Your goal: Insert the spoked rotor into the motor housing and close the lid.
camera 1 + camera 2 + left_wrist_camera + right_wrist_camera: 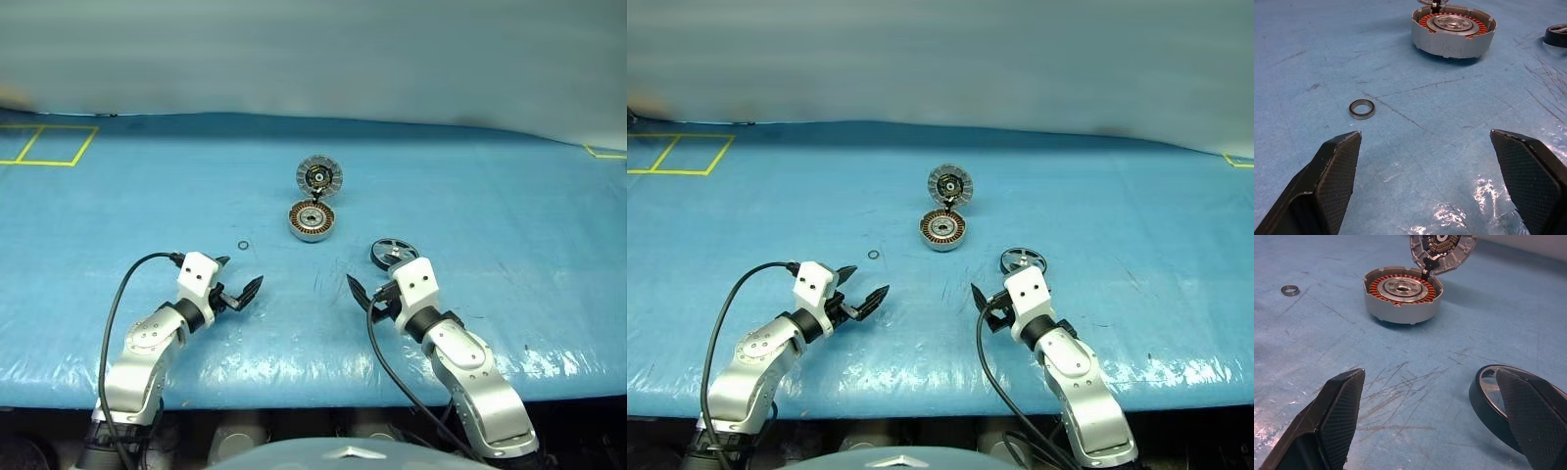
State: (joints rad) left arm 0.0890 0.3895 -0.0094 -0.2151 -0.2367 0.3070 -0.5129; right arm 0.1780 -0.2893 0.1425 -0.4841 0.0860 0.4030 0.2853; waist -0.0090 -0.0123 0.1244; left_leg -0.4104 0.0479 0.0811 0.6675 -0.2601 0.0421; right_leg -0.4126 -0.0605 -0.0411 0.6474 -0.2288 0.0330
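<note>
Right gripper (364,294) spread wide, empty, hovering just near-left of the spoked rotor (394,253); left gripper (238,291) also spread, empty. Take the rotor by its rim, keep it level. Motor housing (313,220) mid-surface, holds only windings; lid (319,176) hinged up behind it; washer ring (242,245) lies left

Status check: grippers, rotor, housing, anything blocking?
Left gripper and right gripper open, empty. Rotor on mat beside right gripper, not inserted. Housing open, lid hinged up behind it. Small ring lies clear; path unobstructed.
</note>
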